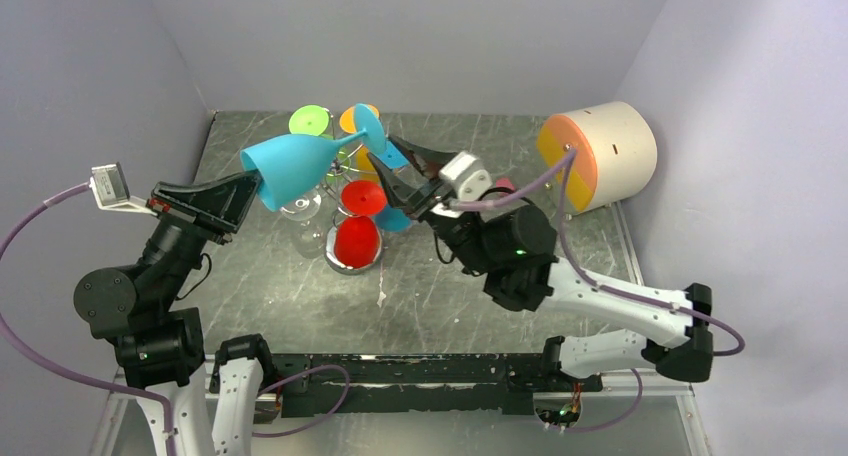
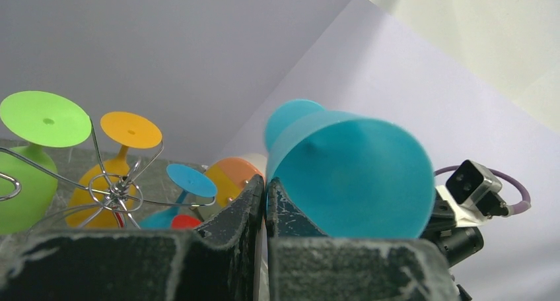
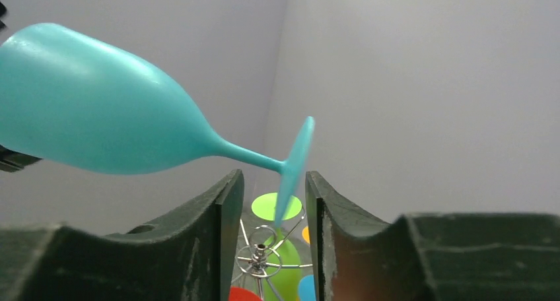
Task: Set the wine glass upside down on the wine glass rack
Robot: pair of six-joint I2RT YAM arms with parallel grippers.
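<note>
Left tool (image 1: 240, 198) pinches rim of teal wine glass (image 1: 295, 166), held sideways over wine glass rack (image 2: 113, 190), near worktop's far edge. Right tool (image 3: 272, 182) spread around its foot.

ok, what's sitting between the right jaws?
The teal glass's foot, edge-on, with the jaws open either side of it; the rack shows further below. Seen in the right wrist view.

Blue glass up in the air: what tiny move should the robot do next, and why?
Probably close the right gripper on the foot of the wine glass. The left gripper pinches the bowl's rim, holding the glass sideways above the wine glass rack. The foot sits between the right gripper's open fingers, so a second grip there would likely help turn it upside down.
</note>
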